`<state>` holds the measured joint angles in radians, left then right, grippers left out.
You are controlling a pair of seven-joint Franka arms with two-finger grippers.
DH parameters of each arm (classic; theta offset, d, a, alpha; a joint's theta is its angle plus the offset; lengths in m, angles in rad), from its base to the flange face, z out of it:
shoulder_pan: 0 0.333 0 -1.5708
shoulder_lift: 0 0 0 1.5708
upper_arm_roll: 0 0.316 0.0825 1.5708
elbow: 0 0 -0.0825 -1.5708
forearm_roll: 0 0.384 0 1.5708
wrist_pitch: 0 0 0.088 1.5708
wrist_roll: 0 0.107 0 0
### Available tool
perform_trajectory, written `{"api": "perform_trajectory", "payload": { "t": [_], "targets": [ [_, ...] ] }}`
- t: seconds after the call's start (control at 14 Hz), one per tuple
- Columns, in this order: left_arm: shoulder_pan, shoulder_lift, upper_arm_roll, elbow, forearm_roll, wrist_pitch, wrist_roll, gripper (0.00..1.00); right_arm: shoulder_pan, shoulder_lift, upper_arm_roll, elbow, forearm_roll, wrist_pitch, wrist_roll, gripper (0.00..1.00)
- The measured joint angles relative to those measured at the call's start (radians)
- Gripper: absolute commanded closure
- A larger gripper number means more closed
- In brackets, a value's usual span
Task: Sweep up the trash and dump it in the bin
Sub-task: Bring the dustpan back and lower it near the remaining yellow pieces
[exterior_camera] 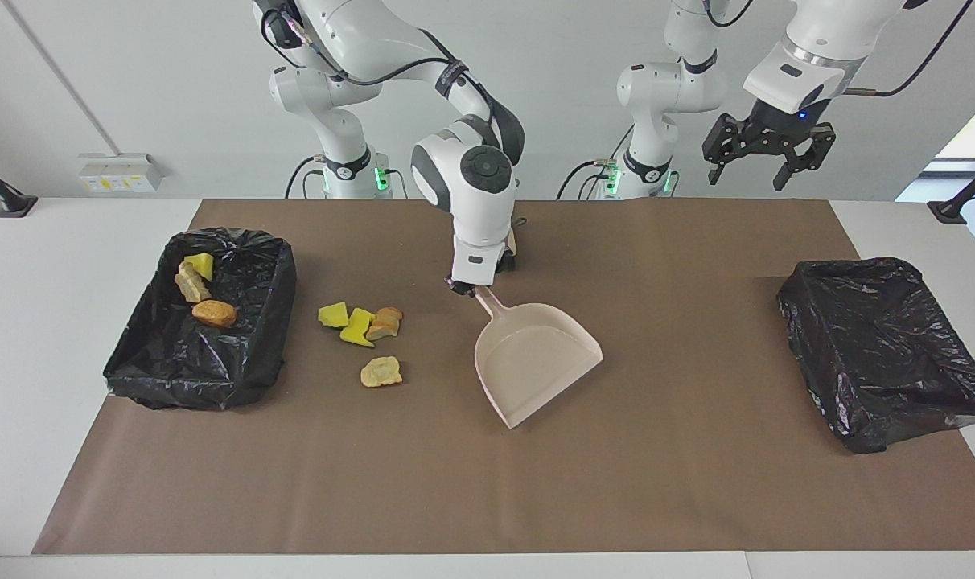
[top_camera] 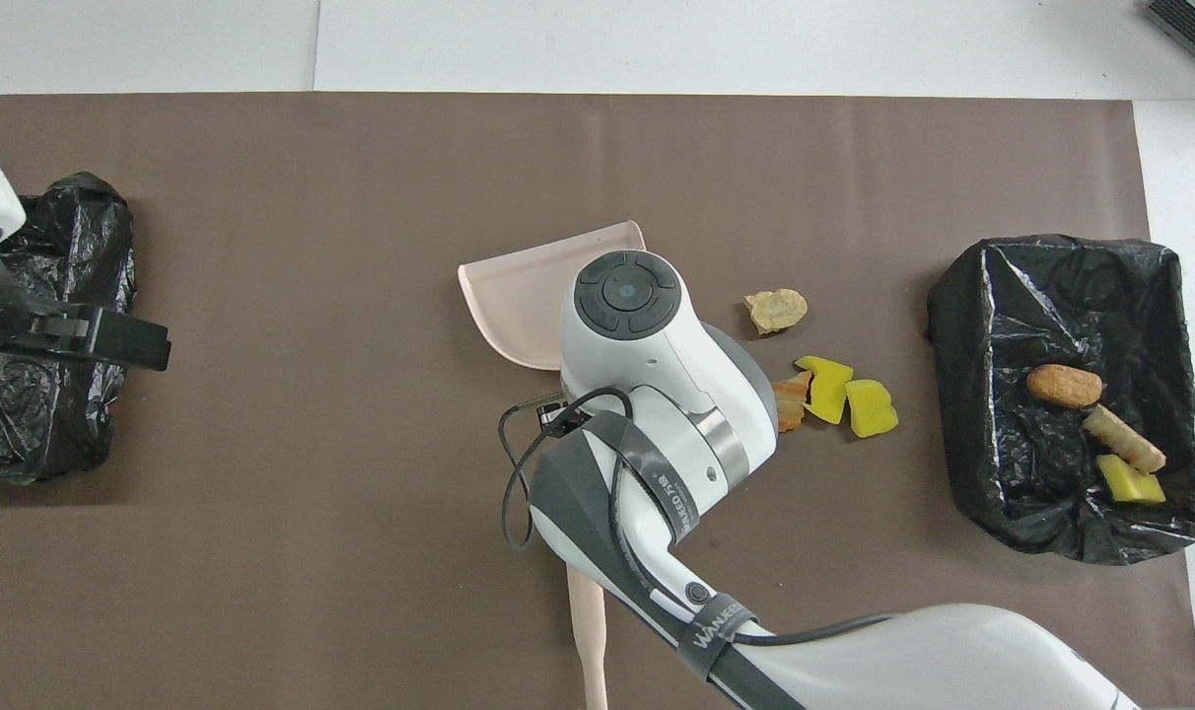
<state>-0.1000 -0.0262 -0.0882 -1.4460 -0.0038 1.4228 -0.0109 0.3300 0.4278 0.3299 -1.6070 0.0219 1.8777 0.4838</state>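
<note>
My right gripper [exterior_camera: 464,287] is shut on the handle of the beige dustpan [exterior_camera: 537,362]. The pan's mouth points away from the robots and toward the left arm's end. In the overhead view the right wrist covers the handle and part of the dustpan [top_camera: 519,291]. Several pieces of trash [exterior_camera: 359,328] lie on the mat between the pan and the bin [exterior_camera: 146,362] at the right arm's end: yellow chunks and tan lumps [top_camera: 775,310]. This bin [top_camera: 962,296] holds three pieces. My left gripper [exterior_camera: 765,157] hangs open, high over the left arm's end.
A second black-lined bin [exterior_camera: 882,354] sits at the left arm's end, with the left gripper [top_camera: 149,345] over it in the overhead view. The beige brush [top_camera: 586,631] lies near the robots, mostly hidden by the right arm. A brown mat [exterior_camera: 487,482] covers the table.
</note>
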Motion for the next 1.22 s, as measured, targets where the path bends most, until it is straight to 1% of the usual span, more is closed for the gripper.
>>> {"api": "perform_trajectory", "payload": {
  "t": [0.29,0.43,0.5,0.79,1.22],
  "targets": [
    [0.012,0.0,0.001,0.0,0.0,0.001,0.0,0.0,0.024,0.031,0.0,0.019,0.051,0.002,0.241,1.0],
    [0.012,0.0,0.0,0.0,0.0,0.001,0.0,0.0,0.042,0.055,0.0,0.031,0.055,0.019,0.273,1.0],
    [0.012,0.0,0.0,0.0,0.0,0.001,0.0,0.0,0.047,0.061,0.0,0.035,0.053,0.026,0.263,1.0],
    [0.013,0.0,0.0,-0.001,0.0,0.001,0.0,0.0,0.048,0.068,-0.003,0.036,0.034,0.035,0.108,1.0],
    [0.013,0.0,0.0,-0.001,0.0,0.0,0.0,0.0,0.043,0.069,-0.01,0.036,0.032,0.035,0.102,1.0]
  ]
}}
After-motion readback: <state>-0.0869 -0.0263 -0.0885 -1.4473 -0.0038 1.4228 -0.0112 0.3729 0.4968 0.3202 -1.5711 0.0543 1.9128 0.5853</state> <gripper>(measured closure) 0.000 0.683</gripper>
